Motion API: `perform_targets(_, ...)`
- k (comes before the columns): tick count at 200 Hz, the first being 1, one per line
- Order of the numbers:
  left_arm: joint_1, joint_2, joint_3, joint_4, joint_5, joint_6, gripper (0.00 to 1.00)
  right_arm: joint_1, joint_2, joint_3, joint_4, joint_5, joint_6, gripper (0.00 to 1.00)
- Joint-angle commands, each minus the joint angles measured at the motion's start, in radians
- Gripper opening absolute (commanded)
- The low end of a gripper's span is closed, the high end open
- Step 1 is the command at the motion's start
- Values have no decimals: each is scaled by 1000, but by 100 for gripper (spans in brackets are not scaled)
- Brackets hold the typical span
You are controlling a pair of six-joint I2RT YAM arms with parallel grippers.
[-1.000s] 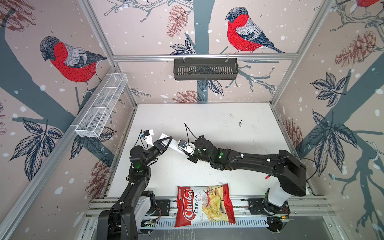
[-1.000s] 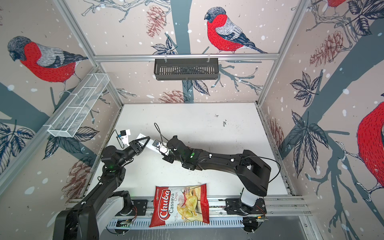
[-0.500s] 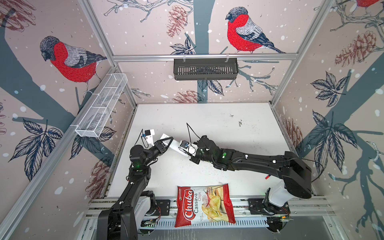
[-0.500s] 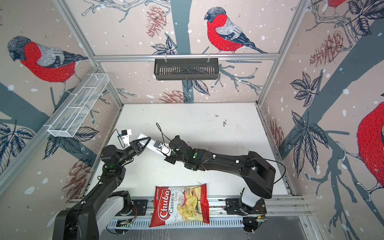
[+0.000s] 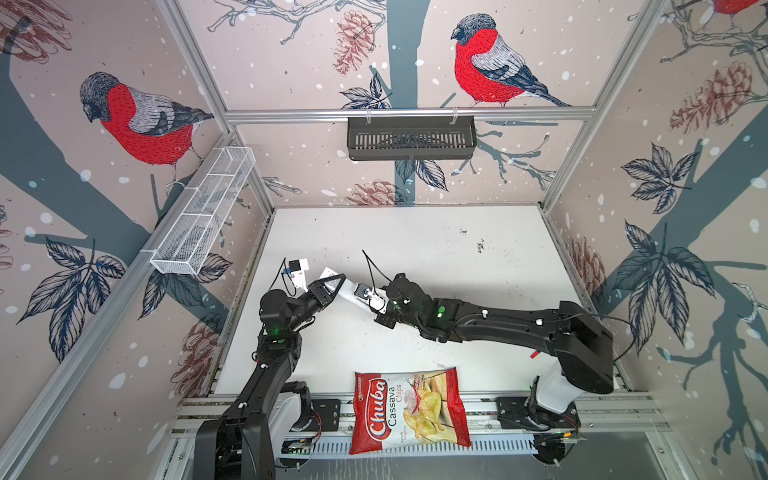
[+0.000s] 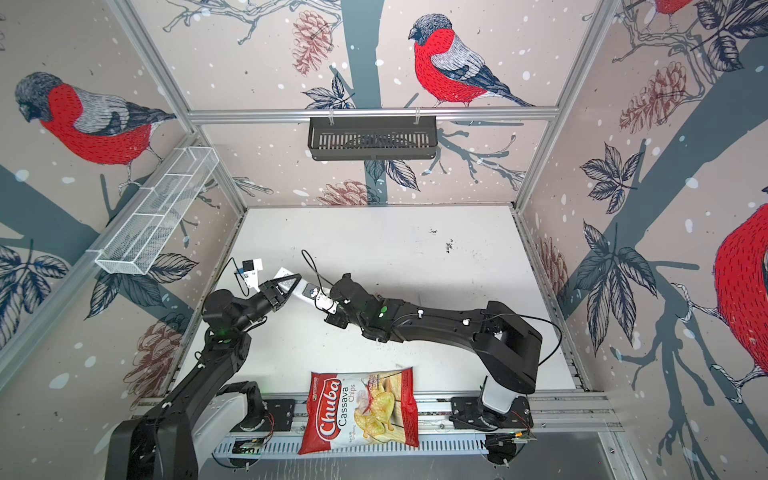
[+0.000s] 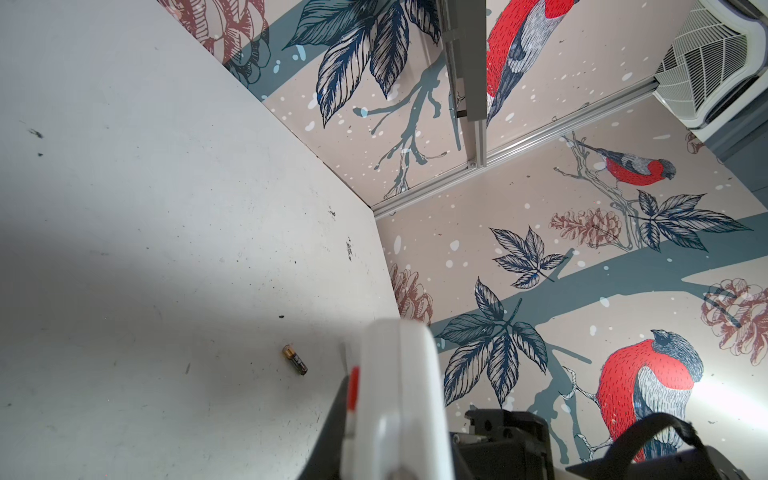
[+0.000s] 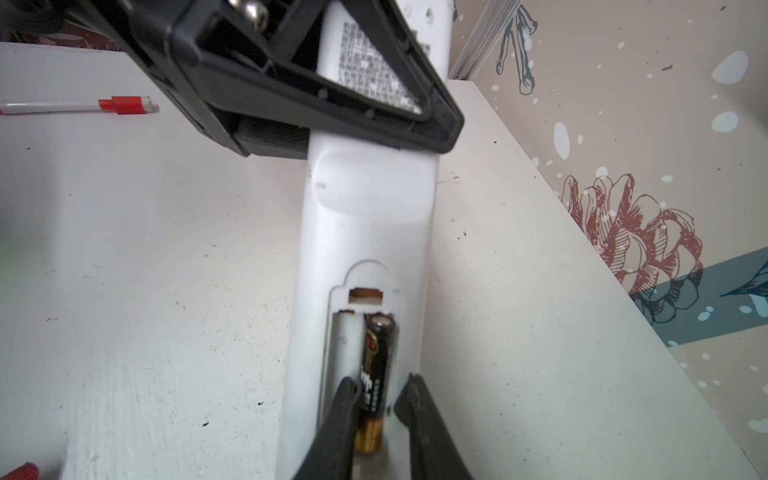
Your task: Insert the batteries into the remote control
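Note:
My left gripper (image 5: 332, 286) (image 6: 289, 286) is shut on the white remote control (image 5: 348, 291) (image 8: 370, 216) and holds it back side up, above the table. The cover is off its battery bay. One battery (image 8: 376, 361), dark with a gold end, lies in one slot, and the slot beside it (image 8: 345, 353) is empty. My right gripper (image 8: 380, 390) (image 5: 368, 301) straddles that battery. One finger touches it, and a thin gap shows at the other. A second battery (image 7: 294, 360) lies loose on the table.
A Chuba chips bag (image 5: 409, 409) lies at the front edge. A red-capped white pen (image 8: 83, 106) lies on the table near the left arm. A black basket (image 5: 411, 137) hangs on the back wall and a wire basket (image 5: 203, 216) on the left wall.
The right arm's elbow has swung a little to the left while its gripper stays at the remote's bay. The left arm still holds the remote in the same place.

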Motion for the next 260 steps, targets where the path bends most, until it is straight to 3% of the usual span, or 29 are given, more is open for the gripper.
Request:
perform_targets(1, -5, -6, 9, 82, 194, -64, 0, 15, 32, 14, -49, 136, -4, 23)
perform_targets(24, -5, -6, 9, 81, 194, -64, 0, 32, 53, 24, -53, 183, -1, 20)
perform_targets(93, -5, -25, 34, -52, 165, 23, 0, 41, 22, 5, -47, 166, 6, 12)
perform_targets(220, -4, -46, 36, -105, 133, 62, 0, -36, -102, -69, -24, -76, 44, 7)
perform_targets(260, -4, -50, 36, -112, 128, 70, 0, -39, -120, -72, -40, -123, 57, 13)
